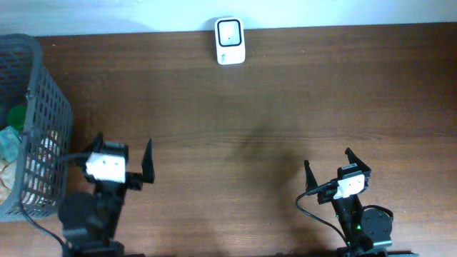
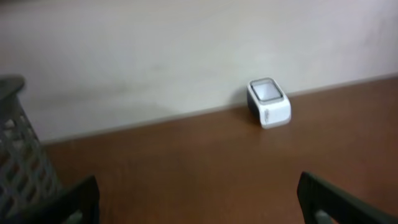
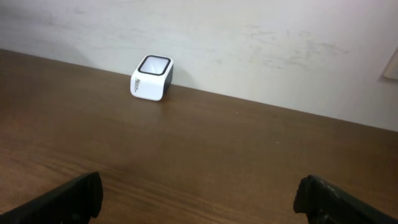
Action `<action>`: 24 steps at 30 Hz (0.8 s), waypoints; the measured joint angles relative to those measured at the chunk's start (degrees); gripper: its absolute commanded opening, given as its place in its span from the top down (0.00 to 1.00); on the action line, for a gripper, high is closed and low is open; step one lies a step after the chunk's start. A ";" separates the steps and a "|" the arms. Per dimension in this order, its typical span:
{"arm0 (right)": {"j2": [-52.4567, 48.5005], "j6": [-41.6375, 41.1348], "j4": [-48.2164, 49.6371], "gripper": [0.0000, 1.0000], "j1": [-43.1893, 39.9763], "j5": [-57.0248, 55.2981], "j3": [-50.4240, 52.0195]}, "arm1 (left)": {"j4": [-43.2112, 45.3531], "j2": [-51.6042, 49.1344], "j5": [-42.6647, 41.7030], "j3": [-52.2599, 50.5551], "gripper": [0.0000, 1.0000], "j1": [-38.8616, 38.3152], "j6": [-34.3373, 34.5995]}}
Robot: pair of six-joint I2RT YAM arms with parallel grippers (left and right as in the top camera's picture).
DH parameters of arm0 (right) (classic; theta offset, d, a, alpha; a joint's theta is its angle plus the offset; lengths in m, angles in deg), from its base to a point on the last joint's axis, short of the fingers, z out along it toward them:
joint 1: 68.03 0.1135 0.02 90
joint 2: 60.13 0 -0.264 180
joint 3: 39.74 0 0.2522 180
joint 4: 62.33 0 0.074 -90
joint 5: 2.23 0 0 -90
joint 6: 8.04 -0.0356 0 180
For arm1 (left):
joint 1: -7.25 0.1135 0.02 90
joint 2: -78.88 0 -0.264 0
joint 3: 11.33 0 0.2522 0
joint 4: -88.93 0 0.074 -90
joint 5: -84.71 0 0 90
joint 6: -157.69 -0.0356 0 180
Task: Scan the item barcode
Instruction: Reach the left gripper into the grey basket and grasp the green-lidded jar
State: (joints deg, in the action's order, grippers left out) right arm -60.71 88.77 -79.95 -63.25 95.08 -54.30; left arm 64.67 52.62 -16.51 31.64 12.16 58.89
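Left gripper (image 1: 123, 146): gaping wide, gripping nothing, sitting near basket (image 1: 51, 128) for picking.
Right gripper (image 1: 328, 160): spreading empty, facing scanner (image 1: 230, 41).

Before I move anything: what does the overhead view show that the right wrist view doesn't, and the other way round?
Only overhead: the grey basket at the table's left edge with items inside, and the left gripper beside it, jaws open. Only right wrist: the side face of the white scanner, with small dark print, and the pale wall behind it. Both: that scanner at the far edge of the brown table, and the right gripper, jaws open, holding nothing.
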 measured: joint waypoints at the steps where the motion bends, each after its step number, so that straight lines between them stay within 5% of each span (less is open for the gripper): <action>1: 0.02 0.02 0.00 0.02 0.00 0.02 0.00 | -2.80 -3.98 -0.04 4.87 0.01 0.00 0.07; 11: 0.00 0.00 0.00 0.02 0.00 0.00 0.00 | -40.63 -36.72 -6.14 52.87 0.01 0.04 0.07; 19: 0.00 0.02 -0.02 0.02 0.00 0.00 0.00 | -36.70 -43.65 -9.79 54.49 0.01 0.83 1.57; 24: 0.00 0.04 0.00 0.01 0.00 0.02 0.00 | -36.89 -50.14 0.68 65.51 0.01 5.27 11.50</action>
State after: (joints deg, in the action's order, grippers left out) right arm -60.71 88.81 -79.95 -63.25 95.11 -54.30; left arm 27.78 2.48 -15.83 97.14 17.42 70.39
